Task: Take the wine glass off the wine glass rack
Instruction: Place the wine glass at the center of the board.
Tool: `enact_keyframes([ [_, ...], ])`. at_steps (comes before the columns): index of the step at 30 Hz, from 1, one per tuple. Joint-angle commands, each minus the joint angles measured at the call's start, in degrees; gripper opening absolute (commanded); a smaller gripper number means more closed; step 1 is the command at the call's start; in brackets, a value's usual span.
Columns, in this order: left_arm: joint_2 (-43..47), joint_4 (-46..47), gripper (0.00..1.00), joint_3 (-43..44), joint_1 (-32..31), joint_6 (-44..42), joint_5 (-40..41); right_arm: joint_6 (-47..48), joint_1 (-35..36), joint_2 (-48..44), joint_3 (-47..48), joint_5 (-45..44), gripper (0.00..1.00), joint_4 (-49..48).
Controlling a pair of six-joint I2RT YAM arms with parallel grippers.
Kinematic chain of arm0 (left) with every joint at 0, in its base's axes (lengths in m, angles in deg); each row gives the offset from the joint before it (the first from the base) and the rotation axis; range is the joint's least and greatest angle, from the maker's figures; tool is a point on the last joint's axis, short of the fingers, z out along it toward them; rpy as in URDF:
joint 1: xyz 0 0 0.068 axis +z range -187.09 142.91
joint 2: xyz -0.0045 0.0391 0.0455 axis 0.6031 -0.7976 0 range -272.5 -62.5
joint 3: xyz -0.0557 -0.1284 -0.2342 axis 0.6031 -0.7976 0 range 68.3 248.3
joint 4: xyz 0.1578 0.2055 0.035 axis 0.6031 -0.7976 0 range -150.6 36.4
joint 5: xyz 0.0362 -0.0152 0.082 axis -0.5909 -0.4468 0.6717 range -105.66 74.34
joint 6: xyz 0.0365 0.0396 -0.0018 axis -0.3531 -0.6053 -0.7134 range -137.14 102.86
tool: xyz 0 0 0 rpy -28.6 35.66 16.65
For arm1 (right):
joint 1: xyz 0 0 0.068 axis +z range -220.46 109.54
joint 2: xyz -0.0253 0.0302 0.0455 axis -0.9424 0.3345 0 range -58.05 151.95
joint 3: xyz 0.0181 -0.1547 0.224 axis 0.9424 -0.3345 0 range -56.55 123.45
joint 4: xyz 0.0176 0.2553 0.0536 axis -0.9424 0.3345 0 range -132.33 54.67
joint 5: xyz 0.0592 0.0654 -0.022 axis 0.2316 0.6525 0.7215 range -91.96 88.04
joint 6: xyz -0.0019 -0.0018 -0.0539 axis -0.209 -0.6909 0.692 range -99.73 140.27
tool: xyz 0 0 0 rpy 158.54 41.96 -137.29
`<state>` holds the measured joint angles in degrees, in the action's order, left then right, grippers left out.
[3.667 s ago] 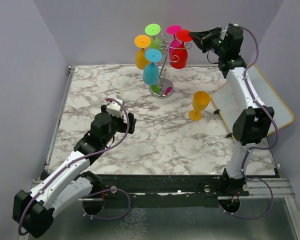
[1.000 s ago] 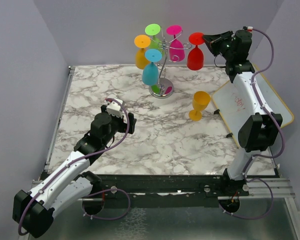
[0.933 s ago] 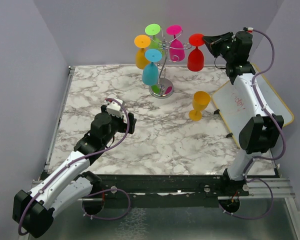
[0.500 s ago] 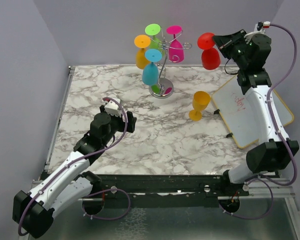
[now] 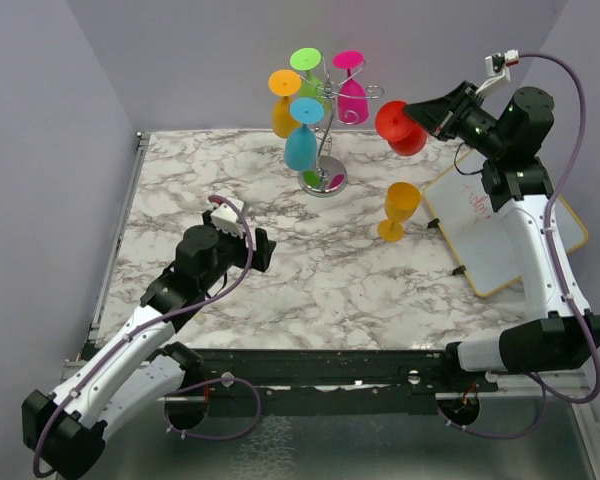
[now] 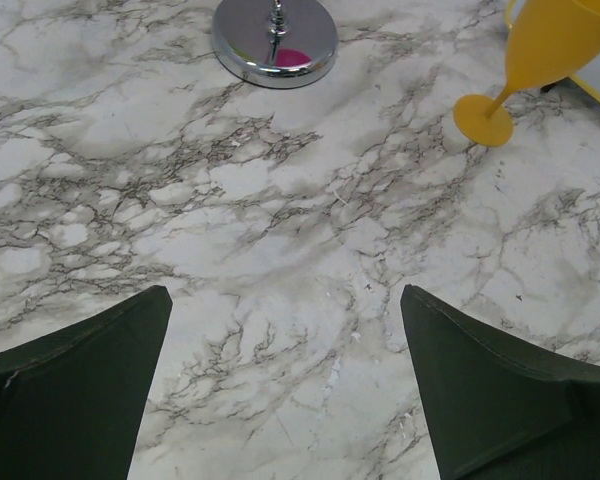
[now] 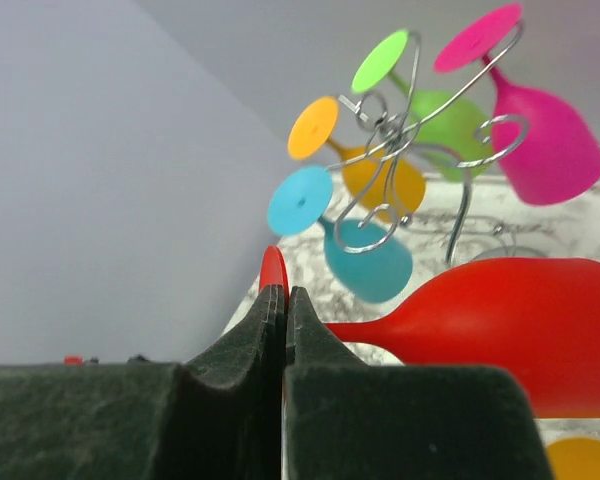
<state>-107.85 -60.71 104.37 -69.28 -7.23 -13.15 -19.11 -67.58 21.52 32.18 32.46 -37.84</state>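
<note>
Over the marble table [image 5: 330,290], right of the wine glass rack [image 5: 325,150], your red wine glass [image 5: 400,128] lies sideways, off the scrolls – R gripper [image 7: 283,300] pinched on foot so bowl clears wire; L gripper [image 6: 285,295] wide, empty

My right fingers [image 7: 230,385] hide part of the stem of the red wine glass [image 7: 500,320]; its bowl runs off that view's right edge.

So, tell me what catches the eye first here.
The red glass lies tipped sideways in mid-air right of the rack, held at its foot by the right gripper. Four bright glasses hang upside down on the rack at the back. A yellow glass stands upright on the table nearby.
</note>
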Motion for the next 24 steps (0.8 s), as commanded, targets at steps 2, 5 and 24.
enact_keyframes([
  [2, 3.52, -4.19, 0.99, -0.2, 0.37, -0.4, -3.92, 12.17, -0.33, -5.17, -0.1, 4.45, 0.01, 7.19],
  [5, 3.74, -4.1, 0.99, -1.06, 0.37, -0.18, -6.03, 16.39, -0.33, -6.47, 1.61, 2.83, 0.0, 10.21],
  [24, 6.68, -4.44, 0.99, -1.41, 0.37, 3.0, -7.14, 8.03, 3.91, -11.14, -5.2, 22.83, 0.01, 0.97],
])
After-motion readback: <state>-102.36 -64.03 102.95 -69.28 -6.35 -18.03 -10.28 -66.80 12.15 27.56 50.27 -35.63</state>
